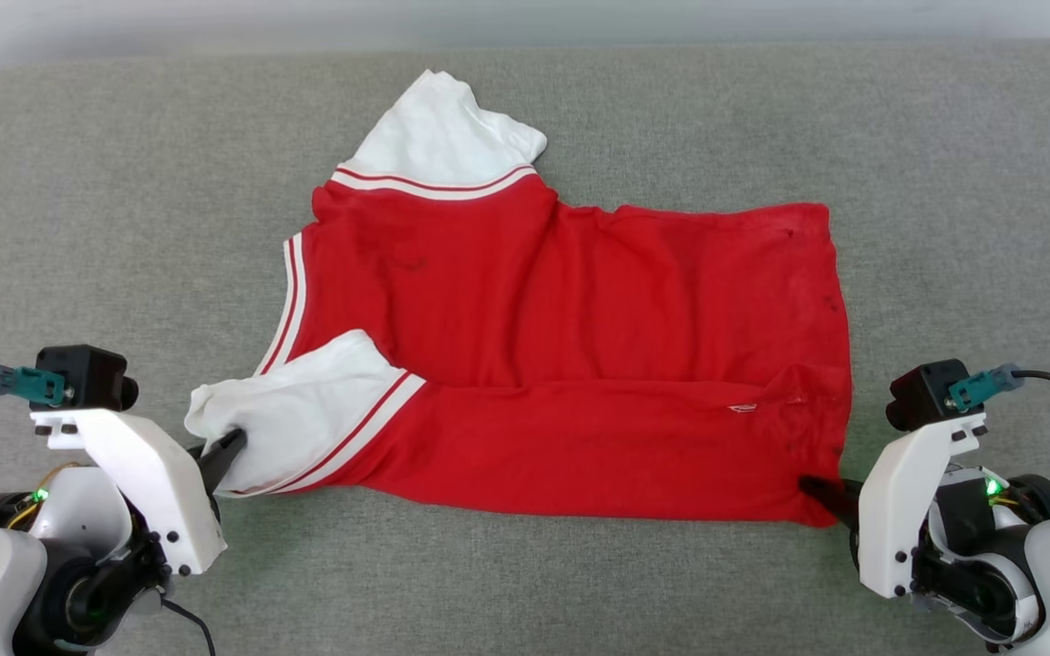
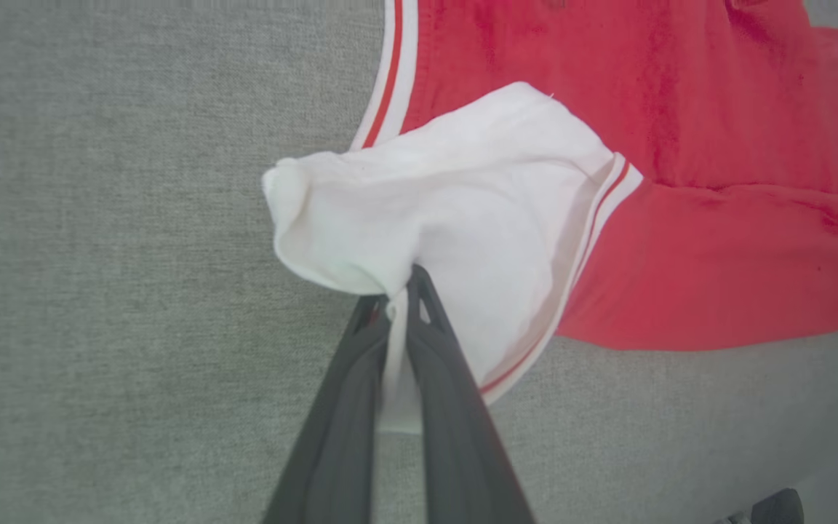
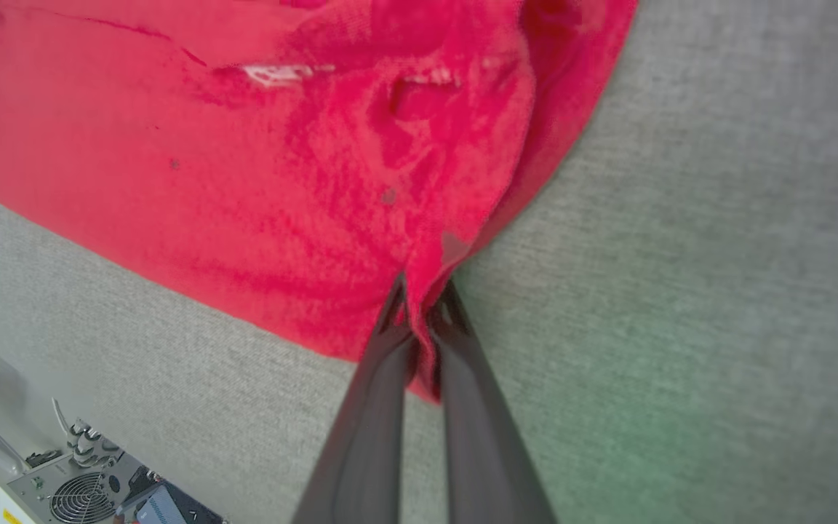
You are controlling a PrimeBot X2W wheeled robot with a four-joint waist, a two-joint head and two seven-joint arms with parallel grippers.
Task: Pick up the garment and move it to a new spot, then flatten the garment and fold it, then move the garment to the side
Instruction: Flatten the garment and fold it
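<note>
- The garment (image 1: 561,364) lies spread across the grey fabric worktop (image 1: 78,182) in front of you, red body flat, with a crease running across it near the front edge.
- Your left gripper (image 1: 231,446) has its jaws clamped on the near white sleeve (image 2: 426,189). In the left wrist view, white cloth is pinched between the dark fingers (image 2: 455,378).
- Your right gripper (image 1: 817,489) has its jaws closed on the red hem corner (image 3: 448,247) at the near right, with the cloth bunched between them.
- The far white sleeve (image 1: 438,132) lies flat, pointing away from you.
- A box with a fan (image 3: 70,495) sits beyond the worktop edge in the right wrist view.
</note>
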